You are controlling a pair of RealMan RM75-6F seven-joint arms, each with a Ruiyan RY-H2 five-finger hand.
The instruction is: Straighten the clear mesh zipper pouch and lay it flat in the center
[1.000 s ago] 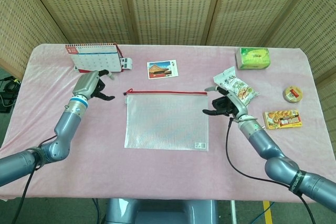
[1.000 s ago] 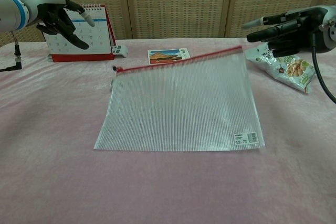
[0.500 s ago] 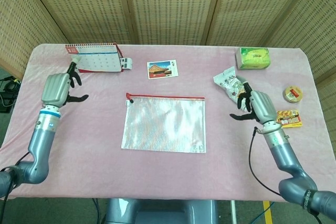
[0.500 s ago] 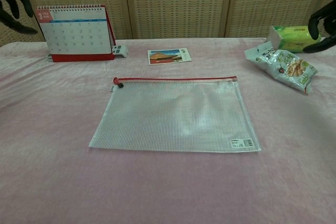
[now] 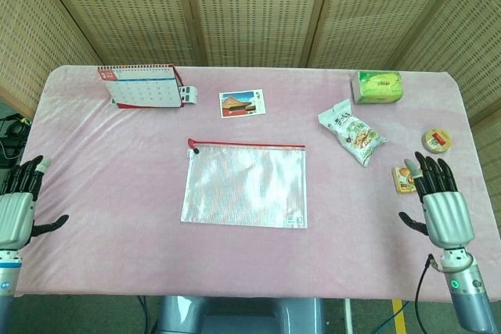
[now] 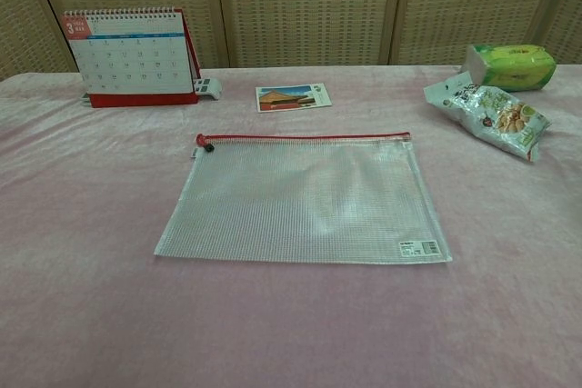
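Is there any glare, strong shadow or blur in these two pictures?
Head view: light is even, the mesh pouch shows a faint sheen, both the left hand and the right hand look sharp. Chest view: the pouch is sharp, shadows are soft, no hand shows.

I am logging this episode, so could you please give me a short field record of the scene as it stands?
pouch: clear mesh zipper pouch lies flat at table centre, red zipper along far edge
left hand: left hand at near-left table edge, fingers spread, holding nothing
right hand: right hand at near-right edge, fingers spread, holding nothing
far side: desk calendar, postcard
right side: snack bag, green tissue pack
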